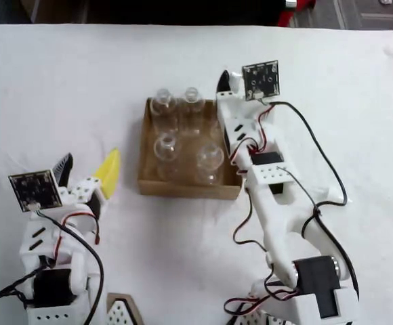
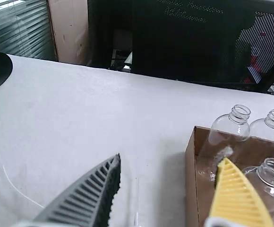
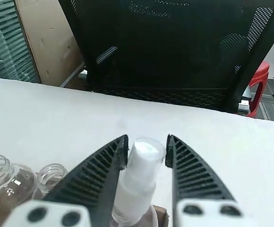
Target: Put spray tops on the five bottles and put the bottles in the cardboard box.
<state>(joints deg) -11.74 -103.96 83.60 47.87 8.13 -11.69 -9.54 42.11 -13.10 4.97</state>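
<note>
We see a white table [image 1: 61,81] with both arms on it. The right arm [image 1: 271,203] stretches along the right side of a cardboard box [image 1: 183,188], and its front end lies over the box's far right corner. The left arm [image 1: 54,271] sits folded at the near left, well apart from the box.

The box lies in the middle of the table. Four clear bottles [image 1: 166,145] stand upright inside it, two in the far row and two in the near row, all with open necks, and a fifth stands under the right gripper.

The left gripper [image 2: 169,161] hangs over bare tablecloth just left of the box. Its grey finger and yellow finger are spread wide with nothing between them. In the left wrist view, the yellow finger overlaps the box's inside.

The right gripper [image 3: 146,146] has its two black ribbed fingers standing slightly open on either side of a white spray top [image 3: 139,179]. The top stands upright between them, its rounded head level with the fingertips. Its lower end sits on a clear bottle in the box. Beside it we see two of the open bottle necks.
</note>
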